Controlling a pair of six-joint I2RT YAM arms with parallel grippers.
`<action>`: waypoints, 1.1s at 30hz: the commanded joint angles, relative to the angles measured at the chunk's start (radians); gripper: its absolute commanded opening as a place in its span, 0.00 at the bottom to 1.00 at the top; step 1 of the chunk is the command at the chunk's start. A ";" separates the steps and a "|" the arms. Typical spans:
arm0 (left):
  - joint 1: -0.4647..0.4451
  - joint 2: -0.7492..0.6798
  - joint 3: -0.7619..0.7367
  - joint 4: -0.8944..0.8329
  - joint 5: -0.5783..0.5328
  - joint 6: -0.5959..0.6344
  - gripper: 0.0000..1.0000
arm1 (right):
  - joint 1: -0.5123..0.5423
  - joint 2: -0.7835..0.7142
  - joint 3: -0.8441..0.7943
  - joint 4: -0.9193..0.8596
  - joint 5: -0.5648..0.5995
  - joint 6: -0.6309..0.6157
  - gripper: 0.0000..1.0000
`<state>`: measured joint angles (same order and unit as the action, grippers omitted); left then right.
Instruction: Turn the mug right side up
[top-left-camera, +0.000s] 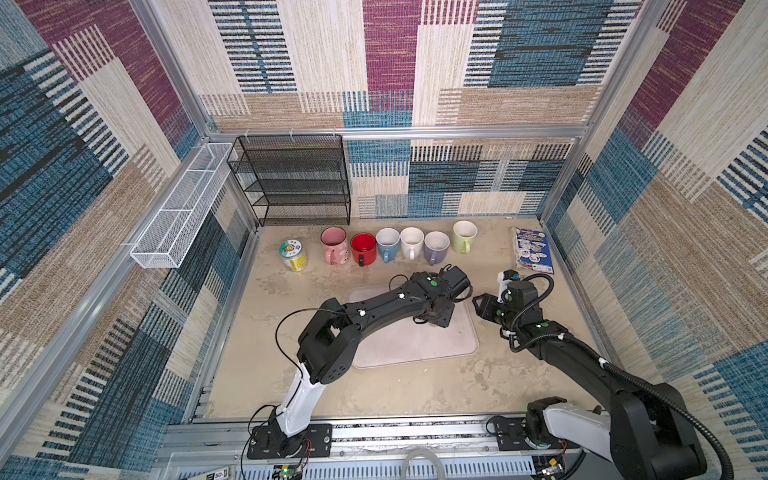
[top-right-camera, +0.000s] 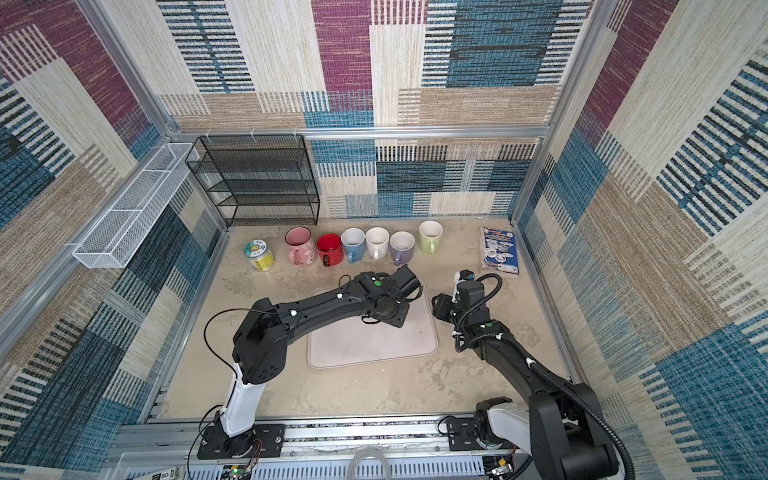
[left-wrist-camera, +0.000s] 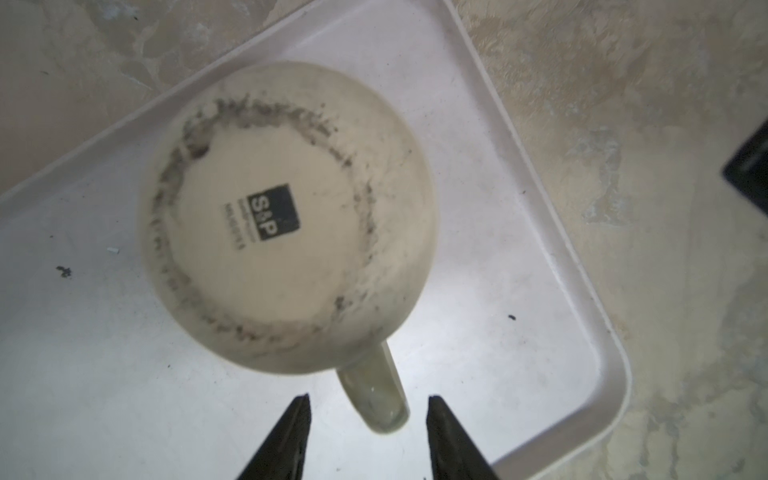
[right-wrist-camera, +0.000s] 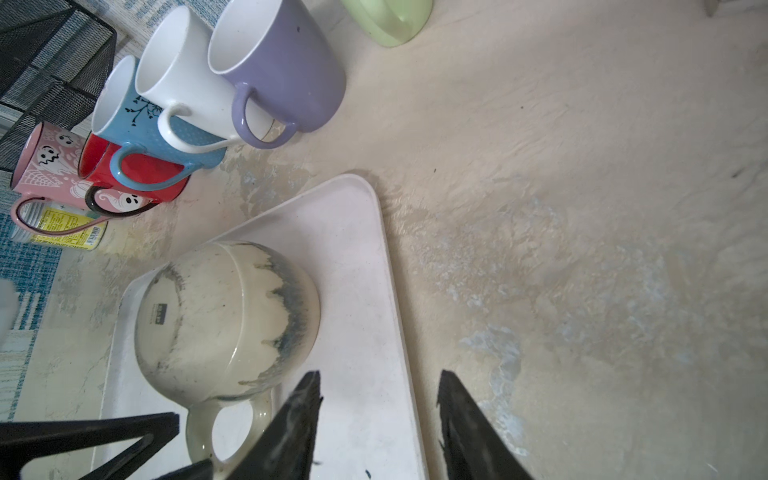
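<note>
Jaws on my left gripper stand spread either side of the handle, not pinching. My right gripper is spread and empty. Mug, base stamped "S&P", sits upside down at the tray's one o'clock.

Six upright mugs stand in a row near the back wall: pink mug, red mug, blue mug, white mug, purple mug and, slightly apart, green mug. A yellow-labelled jar stands left of them, before a black mesh rack. A white wire basket hangs on the side wall, and a blue packet lies far right.
</note>
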<state>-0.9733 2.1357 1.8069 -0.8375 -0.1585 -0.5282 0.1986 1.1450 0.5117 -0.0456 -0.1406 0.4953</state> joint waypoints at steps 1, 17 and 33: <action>0.000 0.035 0.037 -0.054 -0.018 -0.028 0.49 | -0.001 -0.010 -0.004 0.046 -0.019 0.003 0.48; 0.030 0.105 0.103 -0.087 -0.032 -0.010 0.33 | -0.001 -0.017 -0.016 0.059 -0.046 -0.002 0.46; 0.049 0.111 0.111 -0.089 -0.001 0.007 0.00 | -0.001 -0.007 -0.015 0.068 -0.063 -0.010 0.43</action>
<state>-0.9268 2.2395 1.9141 -0.9131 -0.1719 -0.5270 0.1986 1.1385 0.4973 -0.0196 -0.1909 0.4911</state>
